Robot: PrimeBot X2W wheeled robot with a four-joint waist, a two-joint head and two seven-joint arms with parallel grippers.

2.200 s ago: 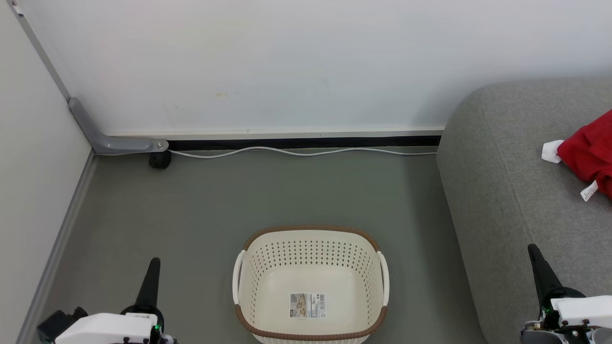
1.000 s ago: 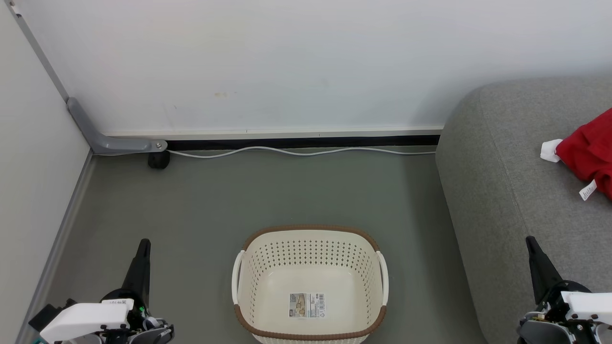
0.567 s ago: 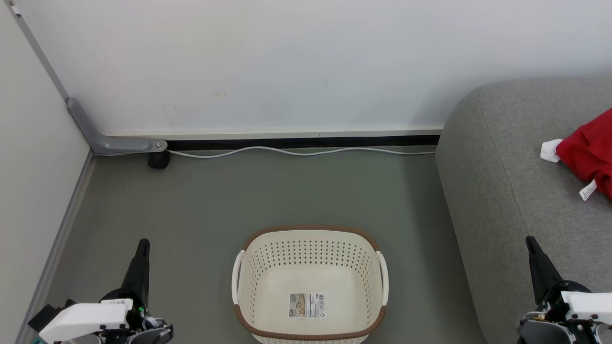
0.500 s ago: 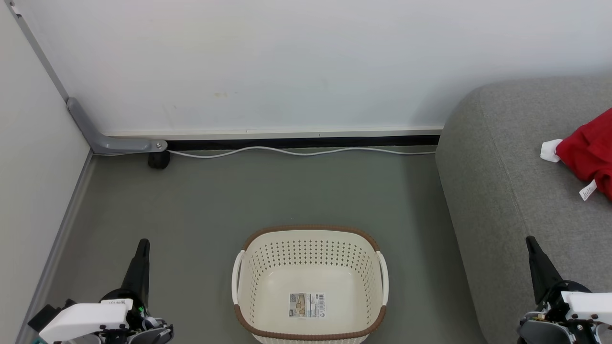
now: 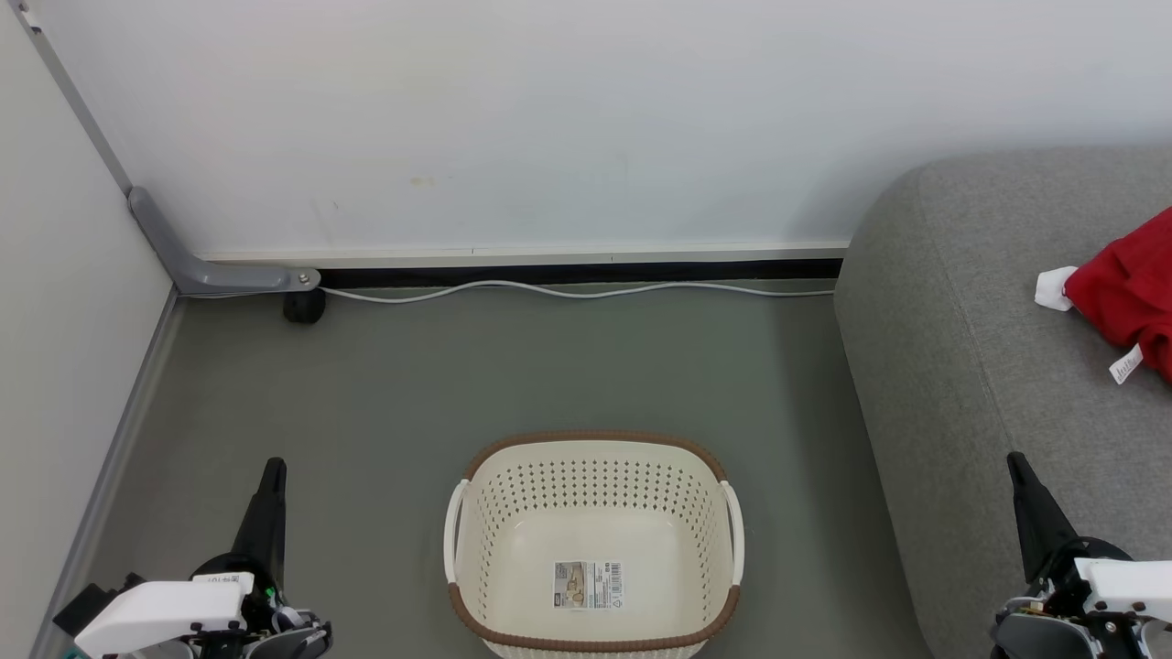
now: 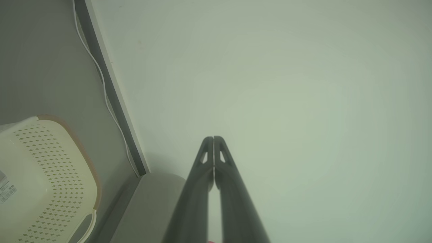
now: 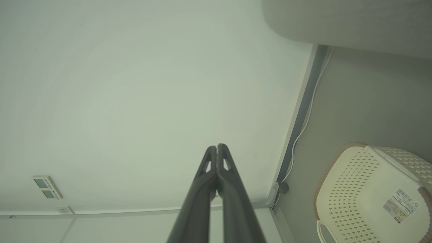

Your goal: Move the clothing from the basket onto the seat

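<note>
- The basket (image 5: pixel 595 490) stands on the grey floor (image 5: pixel 412 384), low in the middle of the head view, between the two grippers; its bare cream bottom shows, with a small label sticker (image 5: pixel 588 585) on it
- The clothing (image 5: pixel 1126 288) lies on the seat (image 5: pixel 971 384), at the right edge of the head view, well apart from the basket
- It is red fabric with a white trim piece (image 5: pixel 1053 289) on its left and a small white tag (image 5: pixel 1127 364) lower down; the frame cuts it, so I cannot tell if it is one garment or two
- The left gripper (image 5: pixel 274 467) is at the lower left over the floor, beside the basket and not touching it; its jaws are closed, the two fingers pressed together, with nothing between them
- The right gripper (image 5: pixel 1014 460) is at the lower right, seen against the grey fabric of the seat; its jaws are closed in the same way and hold nothing
- A white cable (image 5: pixel 568 291) runs along the foot of the white wall (image 5: pixel 549 119) behind the basket
</note>
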